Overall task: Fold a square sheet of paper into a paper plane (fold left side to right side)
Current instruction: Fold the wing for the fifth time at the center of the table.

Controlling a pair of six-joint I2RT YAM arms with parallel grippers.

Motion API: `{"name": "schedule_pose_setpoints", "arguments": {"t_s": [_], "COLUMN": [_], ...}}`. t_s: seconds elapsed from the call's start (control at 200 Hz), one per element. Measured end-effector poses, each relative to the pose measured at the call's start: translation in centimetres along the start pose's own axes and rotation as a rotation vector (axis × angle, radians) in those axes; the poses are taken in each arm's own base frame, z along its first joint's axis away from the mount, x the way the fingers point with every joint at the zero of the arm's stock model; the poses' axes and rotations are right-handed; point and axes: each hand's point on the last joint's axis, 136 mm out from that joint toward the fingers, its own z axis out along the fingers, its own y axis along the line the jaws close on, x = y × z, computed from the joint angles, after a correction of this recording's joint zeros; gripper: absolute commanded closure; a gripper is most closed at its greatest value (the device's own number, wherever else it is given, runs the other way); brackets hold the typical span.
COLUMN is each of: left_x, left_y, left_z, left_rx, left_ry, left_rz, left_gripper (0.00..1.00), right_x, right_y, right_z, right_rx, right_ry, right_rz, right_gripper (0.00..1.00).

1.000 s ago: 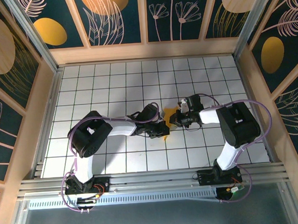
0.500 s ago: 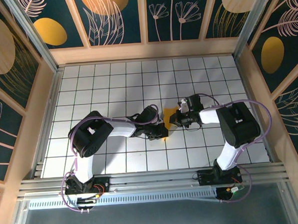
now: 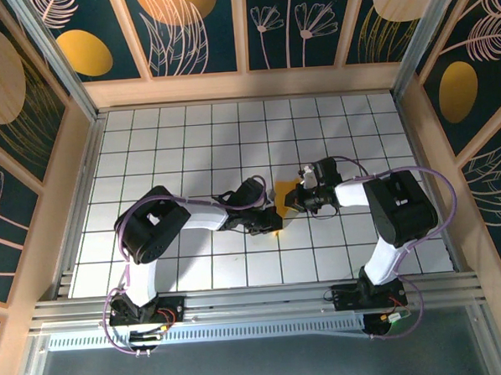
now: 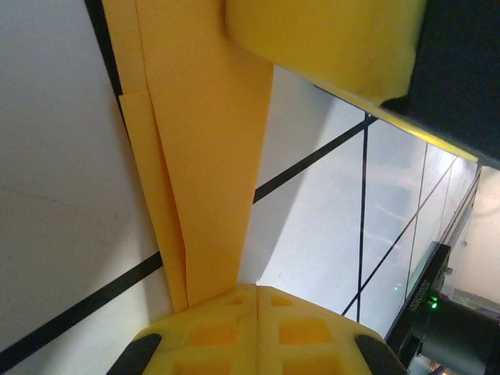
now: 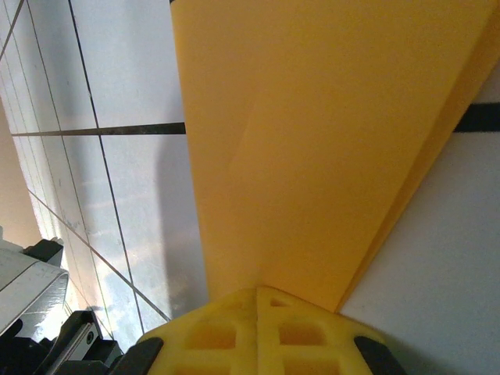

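Observation:
The yellow-orange paper point(image 3: 284, 188) lies folded into a narrow, layered strip on the gridded table point(image 3: 190, 149), between my two grippers. In the left wrist view the paper point(image 4: 203, 156) narrows toward my left gripper point(image 4: 258, 295), which is shut, its yellow pads together and set on the strip's near end. In the right wrist view the broader part of the paper point(image 5: 312, 141) runs under my right gripper point(image 5: 256, 295), also shut with its tips on the sheet. From above, the left gripper point(image 3: 274, 218) and right gripper point(image 3: 290, 204) face each other closely over the paper.
The right gripper's yellow pad point(image 4: 328, 39) looms at the top of the left wrist view. Wooden walls with patterned panels point(image 3: 245, 83) enclose the table on three sides. White tiles stretch open to the far left and far right.
Slightly more of the paper's far end shows beside the right gripper than a second ago. Both grippers stay shut; the right holds its place, while the left shifts slightly.

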Motion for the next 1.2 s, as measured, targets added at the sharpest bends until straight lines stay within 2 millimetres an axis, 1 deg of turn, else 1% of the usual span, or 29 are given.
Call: {"name": "schedule_pose_setpoints", "arguments": {"t_s": [0.661, 0.826, 0.901, 1.041, 1.201], "left_x": [1.8, 2.5, 2.5, 1.7, 0.3], "left_y": [1.4, 1.9, 1.6, 0.4, -1.8], "left_z": [-1.6, -2.6, -3.1, -4.2, -4.3], "left_rx": [-0.021, -0.058, -0.060, -0.040, -0.001], "left_ry": [-0.007, -0.003, -0.011, -0.042, -0.061], "left_rz": [0.018, 0.010, 0.014, 0.035, 0.063], "left_gripper": [0.99, 1.00, 1.00, 1.00, 1.00], "right_x": [0.0, -0.1, -0.1, -0.1, -0.1], "right_y": [0.0, 0.1, 0.1, 0.1, 0.1], "right_z": [0.0, 0.0, 0.0, 0.1, 0.1], "right_rx": [0.002, 0.002, 0.003, 0.003, 0.003], "right_ry": [0.005, 0.005, 0.006, 0.006, 0.007], "right_rz": [-0.002, -0.003, -0.006, -0.007, -0.010], "right_gripper": [1.00, 1.00, 1.00, 1.00, 1.00]}}
